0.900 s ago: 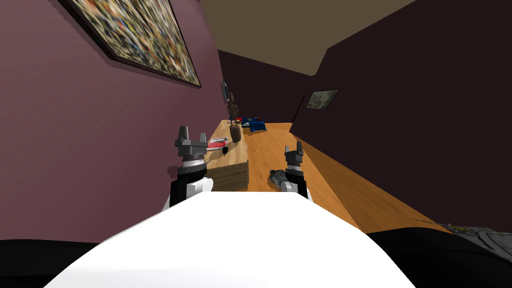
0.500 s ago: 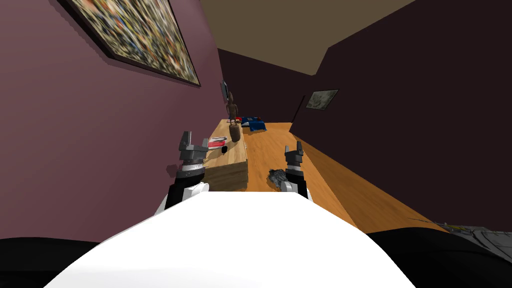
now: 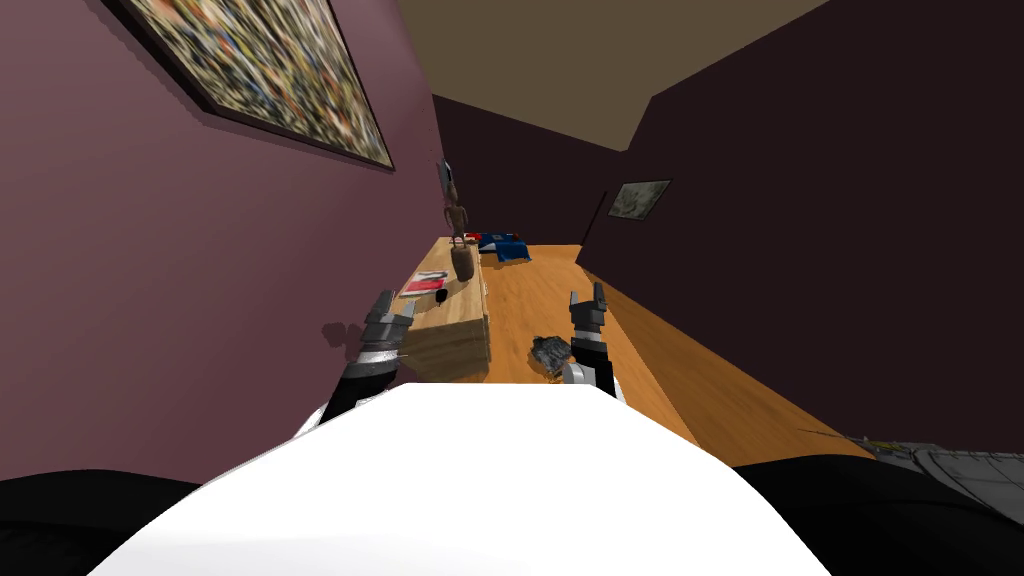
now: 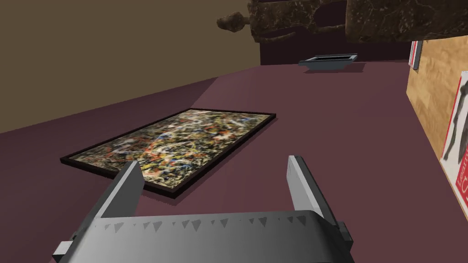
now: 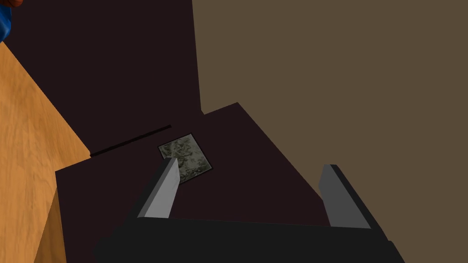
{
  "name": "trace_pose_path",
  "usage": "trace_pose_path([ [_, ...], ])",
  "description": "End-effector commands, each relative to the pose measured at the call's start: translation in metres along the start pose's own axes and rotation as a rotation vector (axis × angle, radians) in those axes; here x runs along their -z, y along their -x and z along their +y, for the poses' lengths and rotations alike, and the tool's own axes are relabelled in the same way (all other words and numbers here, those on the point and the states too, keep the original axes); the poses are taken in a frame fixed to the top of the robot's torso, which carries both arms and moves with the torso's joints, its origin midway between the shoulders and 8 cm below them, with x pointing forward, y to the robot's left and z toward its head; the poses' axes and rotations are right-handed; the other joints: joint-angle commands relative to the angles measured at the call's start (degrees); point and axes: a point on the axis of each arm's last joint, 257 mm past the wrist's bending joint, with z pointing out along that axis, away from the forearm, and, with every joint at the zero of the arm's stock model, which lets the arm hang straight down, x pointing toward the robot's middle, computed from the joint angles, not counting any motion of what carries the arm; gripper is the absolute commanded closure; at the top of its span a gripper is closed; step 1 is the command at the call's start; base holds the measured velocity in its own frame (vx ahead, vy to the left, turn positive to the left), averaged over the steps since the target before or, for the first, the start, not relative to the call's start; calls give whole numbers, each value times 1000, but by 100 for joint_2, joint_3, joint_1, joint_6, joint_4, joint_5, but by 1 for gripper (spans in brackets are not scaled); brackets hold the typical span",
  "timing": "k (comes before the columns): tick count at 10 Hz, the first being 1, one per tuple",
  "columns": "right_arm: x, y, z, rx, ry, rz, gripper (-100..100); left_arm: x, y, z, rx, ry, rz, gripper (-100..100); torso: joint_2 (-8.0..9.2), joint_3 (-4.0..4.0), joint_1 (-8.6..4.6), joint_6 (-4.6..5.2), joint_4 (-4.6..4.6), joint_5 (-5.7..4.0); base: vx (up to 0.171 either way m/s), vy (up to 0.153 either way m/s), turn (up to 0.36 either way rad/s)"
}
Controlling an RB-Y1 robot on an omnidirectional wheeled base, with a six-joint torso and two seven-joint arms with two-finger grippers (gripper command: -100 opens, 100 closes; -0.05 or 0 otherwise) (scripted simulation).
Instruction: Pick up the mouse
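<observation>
The mouse [image 3: 441, 295] is a small black thing on the top of a low wooden cabinet [image 3: 465, 320] that runs along the purple wall on my left. It lies just beside a red and white book [image 3: 424, 286]. My left gripper [image 3: 392, 306] hangs open and empty near the cabinet's near left corner, short of the mouse. The left wrist view has its fingers [image 4: 214, 162] spread, with the book [image 4: 457, 146] and the cabinet top [image 4: 429, 91] off to one side. My right gripper [image 3: 587, 297] is open over the wooden floor, its fingers [image 5: 251, 163] holding nothing.
A thin brown statue on a thick base stands further along the cabinet. Blue and red things [image 3: 503, 245] lie at its far end. A dark crumpled lump [image 3: 550, 353] sits on the floor by my right arm. A large painting [image 3: 260, 70] hangs on the left wall.
My left arm has dropped and tilted away from the wall, so its gripper sits lower. The view shifted slightly with my own move. The right arm has not moved.
</observation>
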Motion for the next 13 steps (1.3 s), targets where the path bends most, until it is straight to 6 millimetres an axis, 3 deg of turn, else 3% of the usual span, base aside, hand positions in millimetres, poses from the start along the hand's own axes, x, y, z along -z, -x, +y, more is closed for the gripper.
trace_pose_path([
  [1,0,0,0,0,0,0,0,22,12,22,-50,63,26,-100,0,0,0,0,0,0,-66,-132,-31],
  [3,0,0,0,0,0,0,0,45,22,42,-84,131,40,-100,-5,-2,18,0,0,3,-38,-95,-26],
  [4,0,0,0,0,0,0,0,46,23,44,-84,138,39,-100,-9,-5,18,1,-1,4,-17,-78,-9],
  [8,0,0,0,0,0,0,0,110,56,85,-179,306,93,-100,-16,-9,18,0,-2,3,-19,-105,-54],
  [9,0,0,0,0,0,0,0,112,56,87,-180,312,92,-100,-20,-11,15,1,-4,3,-1,-78,-20],
  [10,0,0,0,0,0,0,0,133,68,95,-209,364,114,-100,-23,-13,25,1,-4,5,11,-79,-80],
  [11,0,0,0,0,0,0,0,136,70,98,-210,375,112,-100,-26,-15,26,1,-5,5,6,-68,-32],
  [12,0,0,0,0,0,0,0,158,82,105,-239,430,135,-100,-27,-15,32,1,-5,6,-1,-86,-91],
  [13,0,0,0,0,0,0,0,162,84,108,-240,439,133,-100,-25,-14,28,2,-5,6,1,-71,-35],
])
